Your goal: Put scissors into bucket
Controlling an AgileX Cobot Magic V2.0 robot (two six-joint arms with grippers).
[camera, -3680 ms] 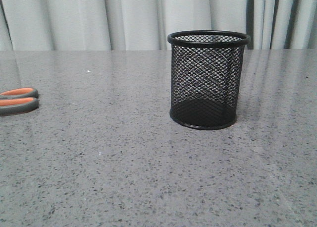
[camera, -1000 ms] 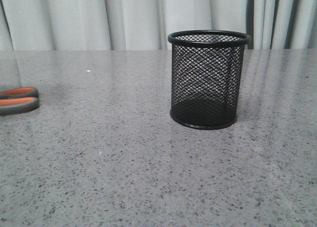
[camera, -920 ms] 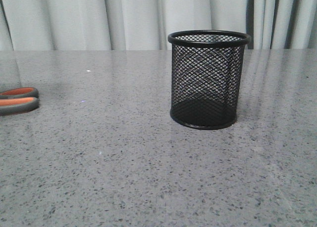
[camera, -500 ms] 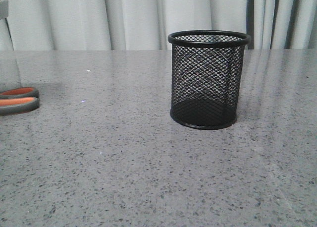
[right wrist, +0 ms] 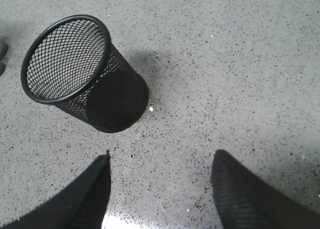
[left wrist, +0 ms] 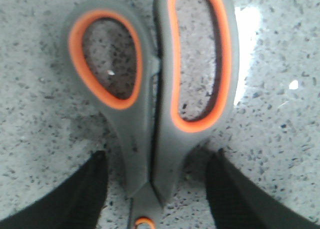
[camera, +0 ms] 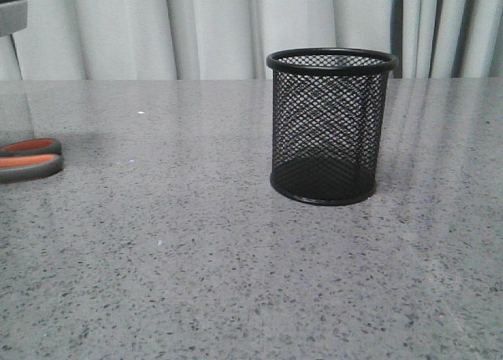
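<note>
In the front view we see the bucket (camera: pixel 331 126), a black wire-mesh cup, standing upright on the grey speckled table (camera: pixel 196 258), a little right of the middle. The scissors (camera: pixel 30 159) lie flat at the far left edge of this view, well apart from the bucket; only their grey handles with orange inlays are visible there. At the top left corner a small grey part of the left arm (camera: pixel 12 14) enters the picture, above the scissors.

In the left wrist view the left gripper (left wrist: pixel 156 189) is directly above the scissors (left wrist: pixel 152 96) and points down at the table. Its two black fingers (left wrist: pixel 82 191) stand wide apart, one on each side of the handle shanks near the orange pivot (left wrist: pixel 144 223), and we see a gap of table between each finger and the handles. The blades are out of the picture.

In the right wrist view the right gripper (right wrist: pixel 160 189) is over bare table, tilted toward the bucket (right wrist: pixel 82 74), which stands near it. We look down into the mouth of the bucket. The jaws are wide apart and hold nothing.
</note>
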